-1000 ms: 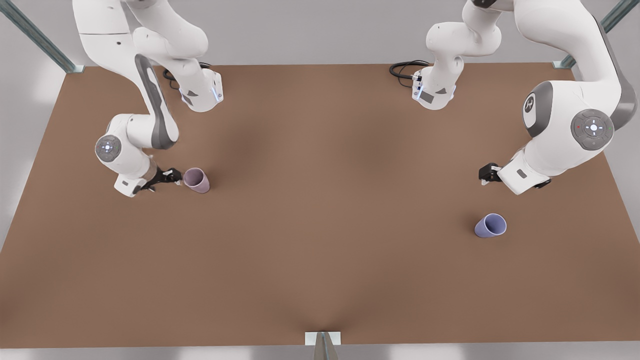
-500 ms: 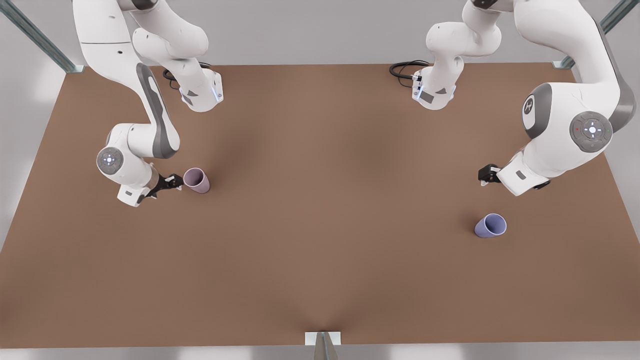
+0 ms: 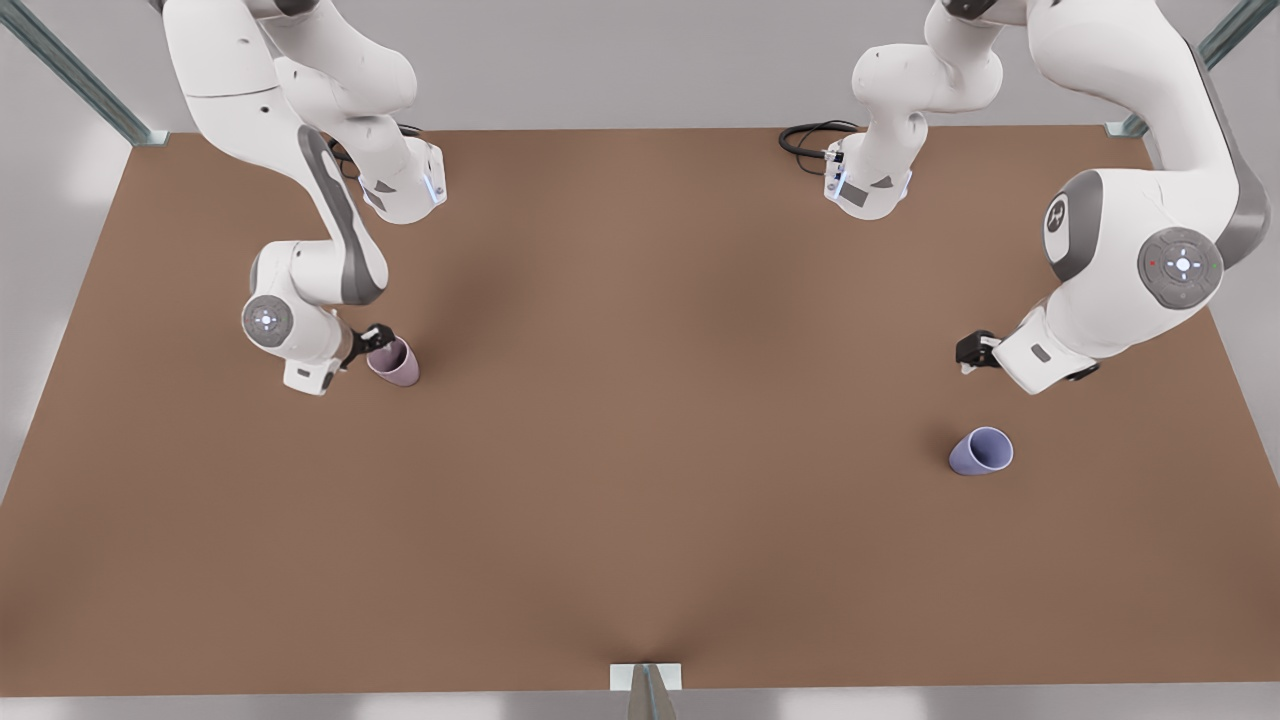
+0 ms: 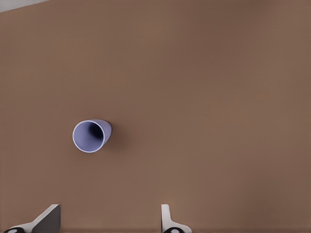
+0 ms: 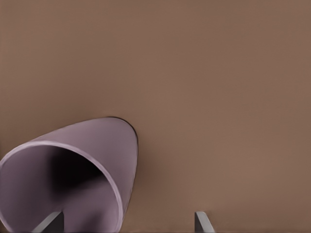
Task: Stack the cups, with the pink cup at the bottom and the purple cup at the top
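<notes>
On the brown desk (image 3: 640,450) the two cups stand well apart, both upright with their mouths up. The pink cup (image 3: 393,361) is toward the front view's left, the purple cup (image 3: 981,451) toward the front view's right.

The front view gives the whole layout. The right claw (image 3: 372,340) is on the front view's left, touching or just over the pink cup's rim; from that angle the fingers blur into one dark shape. The right wrist view settles it: the pink cup (image 5: 73,179) looms close, its dark inside has nothing in it, and two finger tips (image 5: 48,224) stand wide apart. One tip is in front of the cup's mouth and the other is out over bare desk beside the cup, so the wall lies between them with no grip made.

The left claw (image 3: 975,350) hangs on the front view's right, above the desk and clear of the purple cup, which is near it but not touched. In the front view its fingers are too dark and small to read. The left wrist view looks straight down into the purple cup (image 4: 91,136), showing nothing in it, and shows this claw's light finger tips (image 4: 46,221) spread apart over bare desk, away from the cup.
</notes>
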`<action>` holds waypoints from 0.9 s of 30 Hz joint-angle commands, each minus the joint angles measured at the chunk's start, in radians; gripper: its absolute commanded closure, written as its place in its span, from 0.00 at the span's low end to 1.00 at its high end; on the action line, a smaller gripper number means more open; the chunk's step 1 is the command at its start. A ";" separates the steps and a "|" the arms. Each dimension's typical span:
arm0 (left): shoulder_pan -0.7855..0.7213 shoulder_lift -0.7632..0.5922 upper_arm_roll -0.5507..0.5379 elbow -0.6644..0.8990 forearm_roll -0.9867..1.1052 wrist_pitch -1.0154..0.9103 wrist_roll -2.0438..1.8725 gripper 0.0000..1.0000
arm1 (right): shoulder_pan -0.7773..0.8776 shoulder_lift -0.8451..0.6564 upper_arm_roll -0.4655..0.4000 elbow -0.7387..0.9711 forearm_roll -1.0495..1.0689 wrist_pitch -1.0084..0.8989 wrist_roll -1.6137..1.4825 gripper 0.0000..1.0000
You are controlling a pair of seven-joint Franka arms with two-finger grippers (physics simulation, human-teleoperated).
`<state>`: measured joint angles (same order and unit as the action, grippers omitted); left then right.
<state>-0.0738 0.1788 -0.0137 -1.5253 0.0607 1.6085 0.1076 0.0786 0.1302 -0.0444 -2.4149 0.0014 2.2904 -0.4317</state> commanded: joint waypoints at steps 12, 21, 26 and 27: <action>0.002 0.007 0.000 0.000 0.001 0.007 0.000 0.00 | 0.027 0.022 0.001 -0.004 0.022 0.037 -0.093 0.36; 0.002 0.007 0.000 0.000 0.001 0.007 0.000 0.00 | 0.050 0.020 0.011 0.013 0.022 0.026 -0.090 0.79; 0.002 0.007 0.000 0.000 0.001 0.008 0.000 0.00 | 0.052 -0.021 0.149 0.161 0.022 -0.124 0.106 0.79; 0.006 0.008 0.000 0.000 -0.001 0.024 0.001 0.00 | 0.087 -0.011 0.184 0.224 0.028 -0.147 0.226 0.79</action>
<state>-0.0699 0.1873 -0.0138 -1.5267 0.0604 1.6201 0.1081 0.1340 0.1259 0.1095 -2.2165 0.0303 2.2411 -0.4673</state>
